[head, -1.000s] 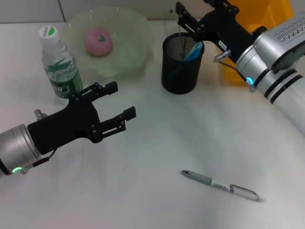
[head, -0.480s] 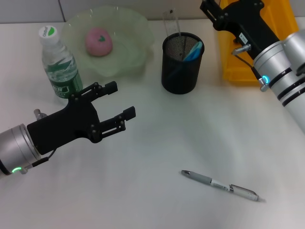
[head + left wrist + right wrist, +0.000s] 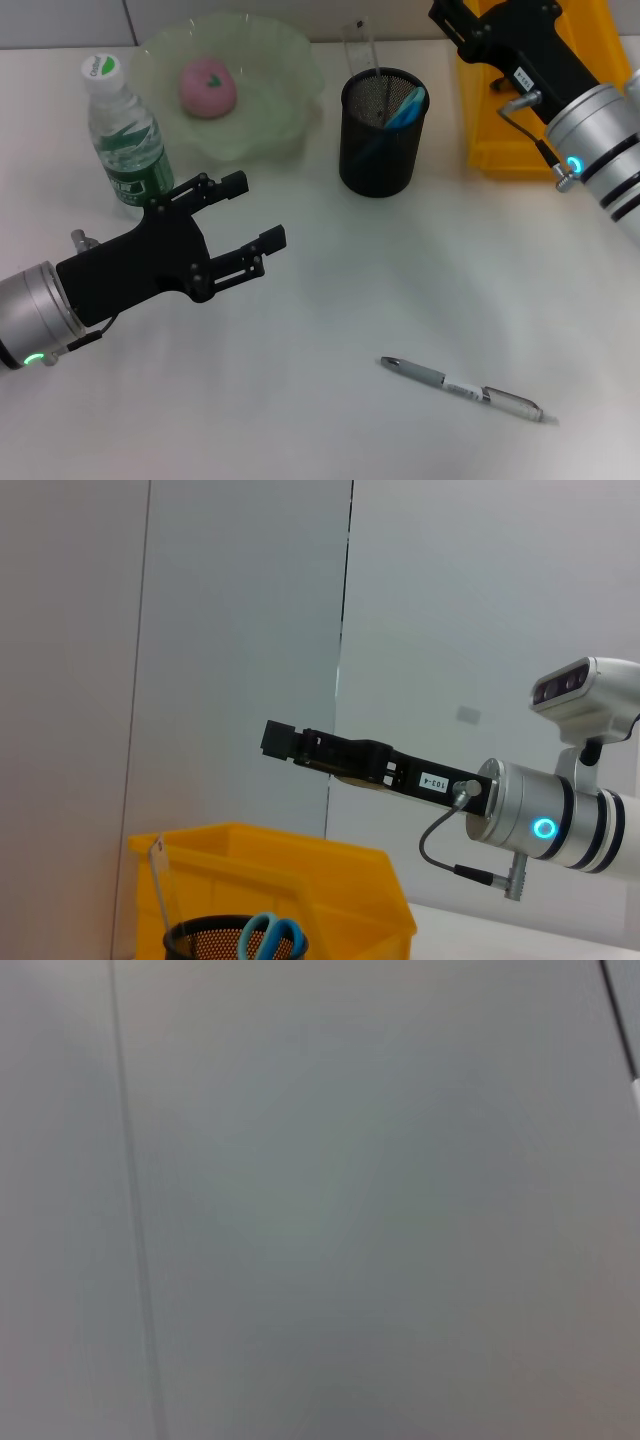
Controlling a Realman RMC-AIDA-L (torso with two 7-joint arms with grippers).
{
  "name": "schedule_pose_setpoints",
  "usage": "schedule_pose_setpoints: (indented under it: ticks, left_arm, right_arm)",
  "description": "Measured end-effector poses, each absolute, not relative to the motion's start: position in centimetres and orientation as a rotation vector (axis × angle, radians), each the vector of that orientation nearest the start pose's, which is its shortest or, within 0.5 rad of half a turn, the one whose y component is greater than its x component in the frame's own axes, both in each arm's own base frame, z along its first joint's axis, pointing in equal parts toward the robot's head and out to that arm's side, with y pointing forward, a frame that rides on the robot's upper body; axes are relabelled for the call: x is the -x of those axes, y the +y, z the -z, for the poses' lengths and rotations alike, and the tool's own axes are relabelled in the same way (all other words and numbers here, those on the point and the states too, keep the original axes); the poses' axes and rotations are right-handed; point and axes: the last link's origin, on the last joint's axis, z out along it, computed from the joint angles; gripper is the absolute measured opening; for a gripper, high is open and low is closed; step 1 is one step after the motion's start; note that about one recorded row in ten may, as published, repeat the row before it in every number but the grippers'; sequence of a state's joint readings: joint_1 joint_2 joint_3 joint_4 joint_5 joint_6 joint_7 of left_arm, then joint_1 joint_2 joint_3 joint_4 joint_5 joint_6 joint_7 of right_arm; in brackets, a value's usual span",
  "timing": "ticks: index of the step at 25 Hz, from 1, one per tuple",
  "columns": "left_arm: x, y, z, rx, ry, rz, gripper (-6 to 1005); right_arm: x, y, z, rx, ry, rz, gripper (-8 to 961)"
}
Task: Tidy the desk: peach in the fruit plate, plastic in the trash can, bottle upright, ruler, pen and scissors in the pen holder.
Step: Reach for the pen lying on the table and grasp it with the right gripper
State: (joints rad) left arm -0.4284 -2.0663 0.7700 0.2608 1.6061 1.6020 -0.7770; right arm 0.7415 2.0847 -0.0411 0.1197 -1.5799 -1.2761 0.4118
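A pink peach point(image 3: 207, 87) lies in the green fruit plate point(image 3: 285, 60) at the back. To its left the bottle point(image 3: 120, 140) stands upright. The black mesh pen holder point(image 3: 378, 150) holds blue-handled scissors point(image 3: 405, 107) and a clear ruler point(image 3: 358, 45); the holder point(image 3: 215, 937) and scissors point(image 3: 270, 935) also show in the left wrist view. A grey pen point(image 3: 462, 388) lies flat on the table at front right. My left gripper point(image 3: 253, 210) hovers open and empty, front left. My right gripper point(image 3: 450, 20) is raised over the yellow trash can point(image 3: 500, 120) and shows as the right gripper point(image 3: 282, 742) in the left wrist view. The plastic is out of view.
The white table point(image 3: 330, 280) spreads between the left gripper and the pen. The yellow bin point(image 3: 300, 880) stands to the right of the pen holder. The right wrist view shows only a grey wall.
My right arm has drawn back to the right, from above the pen holder to above the yellow bin. The left arm and the objects on the table have not moved.
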Motion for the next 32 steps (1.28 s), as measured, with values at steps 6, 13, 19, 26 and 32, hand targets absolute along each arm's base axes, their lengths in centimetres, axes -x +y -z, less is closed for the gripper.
schedule_pose_setpoints:
  ticks: [6, 13, 19, 26, 32]
  left_arm:
    - [27.9, 27.7, 3.4, 2.483, -0.357, 1.053, 771]
    - [27.8, 27.4, 3.7, 2.518, -0.364, 1.05, 771]
    - [27.8, 27.1, 3.9, 2.54, -0.365, 1.054, 770]
    - [27.7, 26.2, 4.1, 2.613, -0.327, 1.049, 769]
    - [27.7, 25.6, 4.2, 2.676, -0.299, 1.036, 769]
  right_arm:
    - [-22.1, 37.9, 3.0, 2.056, 0.523, -1.186, 715]
    - [-22.7, 36.0, 1.1, 2.304, 0.493, -1.216, 715]
    - [-23.1, 35.1, -0.2, 2.434, 0.43, -1.161, 715]
    - [-23.2, 34.7, -0.9, 2.579, 0.393, -1.045, 716]
    - [-22.9, 34.1, -1.4, 2.707, 0.306, -0.994, 716]
